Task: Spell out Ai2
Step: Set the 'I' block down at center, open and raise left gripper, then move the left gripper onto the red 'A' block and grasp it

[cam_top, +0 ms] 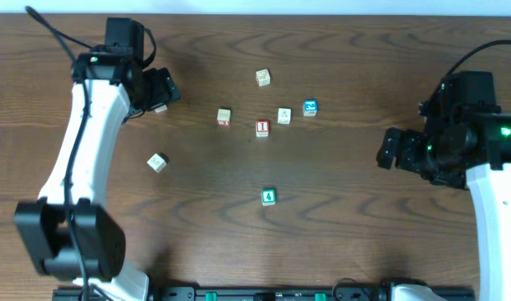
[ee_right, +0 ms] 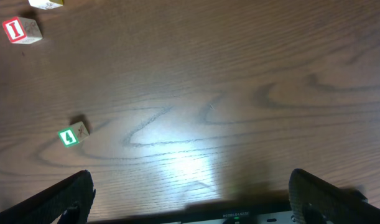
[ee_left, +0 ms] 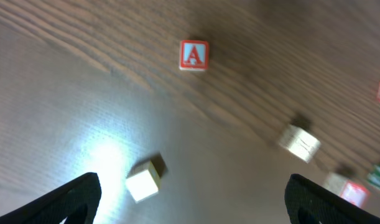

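Eight small blocks (cam_top: 284, 115) lie scattered on the wooden table (cam_top: 347, 242), all apart and not lined up in a row. Overhead, we see the red I block (cam_top: 262, 128) near the table's middle. A blue block (cam_top: 309, 108) sits near it, and we cannot read its face. A green block (cam_top: 268, 197) sits alone, well apart and closer to the robot bases.

The left gripper (cam_top: 163, 90) hangs over the far left part of the table. Its wrist view shows both fingers (ee_left: 81, 193) spread wide with nothing between them. A plain pale block (ee_left: 144, 182) lies on the table just ahead of that gap, not touching either finger. The red A block (ee_left: 193, 55) lies further out, face up and readable.

The right gripper (cam_top: 389, 152) is at the right side, well apart from every block. Its fingers (ee_right: 71, 199) are also spread wide and hold nothing. In its wrist view we see the I block at the top left corner and the green block lower down.
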Robot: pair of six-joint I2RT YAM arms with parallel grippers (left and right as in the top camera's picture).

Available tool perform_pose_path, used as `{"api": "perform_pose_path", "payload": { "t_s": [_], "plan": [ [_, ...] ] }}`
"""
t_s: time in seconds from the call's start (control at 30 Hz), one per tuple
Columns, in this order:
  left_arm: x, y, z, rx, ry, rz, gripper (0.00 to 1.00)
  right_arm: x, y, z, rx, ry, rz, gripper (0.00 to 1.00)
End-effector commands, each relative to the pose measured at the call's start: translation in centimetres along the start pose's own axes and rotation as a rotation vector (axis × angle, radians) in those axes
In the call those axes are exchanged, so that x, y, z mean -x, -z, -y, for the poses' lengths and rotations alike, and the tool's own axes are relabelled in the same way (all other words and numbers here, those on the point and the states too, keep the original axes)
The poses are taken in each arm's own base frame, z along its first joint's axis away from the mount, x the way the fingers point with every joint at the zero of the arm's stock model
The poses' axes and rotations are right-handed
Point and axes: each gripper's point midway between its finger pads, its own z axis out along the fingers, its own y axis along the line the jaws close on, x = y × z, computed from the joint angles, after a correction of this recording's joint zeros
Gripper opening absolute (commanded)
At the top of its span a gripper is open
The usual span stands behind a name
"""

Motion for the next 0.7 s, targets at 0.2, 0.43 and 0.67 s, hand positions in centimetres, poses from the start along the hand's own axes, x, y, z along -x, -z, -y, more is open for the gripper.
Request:
{"api": "perform_pose_path", "payload": {
  "t_s": [0.2,0.43,0.67],
  "plan": [
    [0.4,-8.7,-0.6,0.101,0.059,-0.057,0.95,-0.5,-1.2,0.7,-0.026,-0.012,-0.024,0.99],
    [2.2,-11.0,-0.4,0.114,0.061,0.013,0.95,-1.8,-5.0,1.3,-0.042,-0.018,-0.087,0.99],
    [2.3,-11.8,-0.6,0.128,0.062,0.017,0.95,-2.8,-6.6,0.2,0.031,-0.050,-0.129,0.99]
  ]
}}
